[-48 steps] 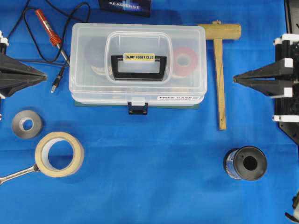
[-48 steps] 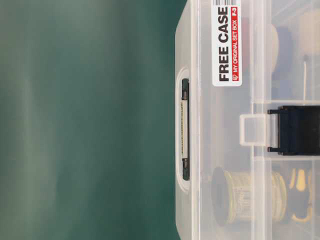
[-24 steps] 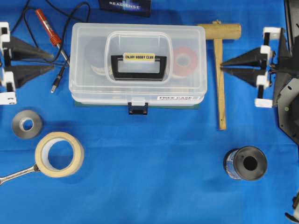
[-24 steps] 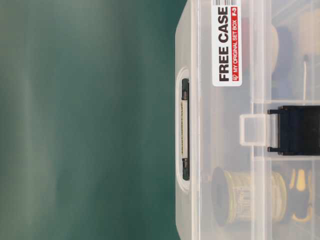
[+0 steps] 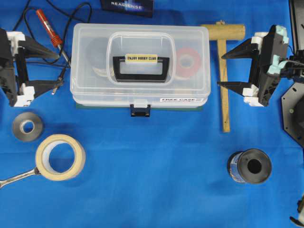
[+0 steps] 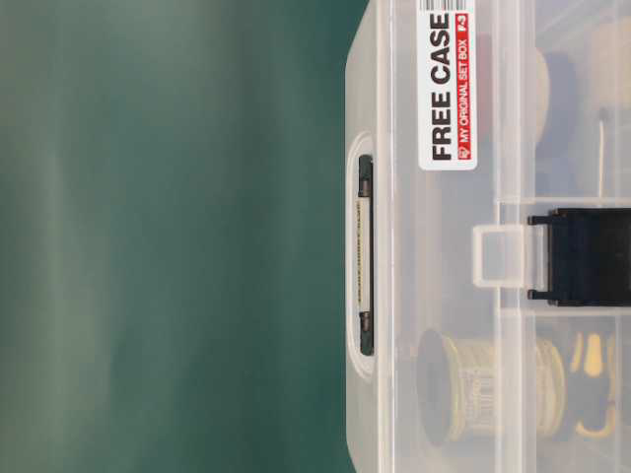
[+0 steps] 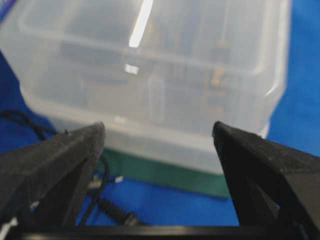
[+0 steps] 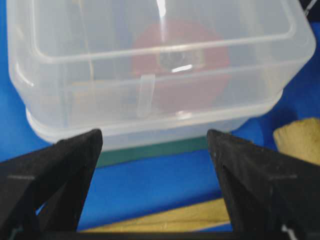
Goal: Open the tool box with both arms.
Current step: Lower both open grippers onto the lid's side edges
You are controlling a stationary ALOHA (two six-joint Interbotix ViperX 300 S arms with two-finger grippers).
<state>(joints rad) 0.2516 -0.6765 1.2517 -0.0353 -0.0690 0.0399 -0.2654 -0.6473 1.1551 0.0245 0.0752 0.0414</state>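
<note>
On the blue cloth-covered table [image 5: 156,166], nearest the bottom edge of the overhead view, a silver metal wrench [image 5: 16,177] lies with its end at a wide roll of beige masking tape [image 5: 60,156], and off to the right stands a dark spool with a black round top [image 5: 250,166]. A little farther up on the left sits a small grey roll of tape [image 5: 27,126]. Next comes the large rectangular clear-plastic tool box [image 5: 140,66], in the middle of the cloth toward its far side, resting on a green base with its lid down; the dark blue front latch [image 5: 140,110] sits at the near edge beside a "FREE CASE" sticker [image 5: 182,99], and the black handle with a yellow label [image 5: 141,68] lies flat in the lid recess. A red ring [image 5: 188,60] shows through the plastic inside. The black left gripper with pointed triangular fingers and white clips [image 5: 51,69] stands just left of the box, its 2 fingers spread wide and grasping nothing. The black right gripper with pale teal parts [image 5: 228,70] faces the box's right end with fingers equally parted and released, above the handle of a wooden mallet [image 5: 223,66] lying between it and the box. Both wrist views show the box's ends framed between the spread fingertips, apart from them. Farther back, a red-handled soldering iron with a black cord [image 5: 50,29] lies at the upper left, and a dark printed card [image 5: 127,5] sits at the top edge.
</note>
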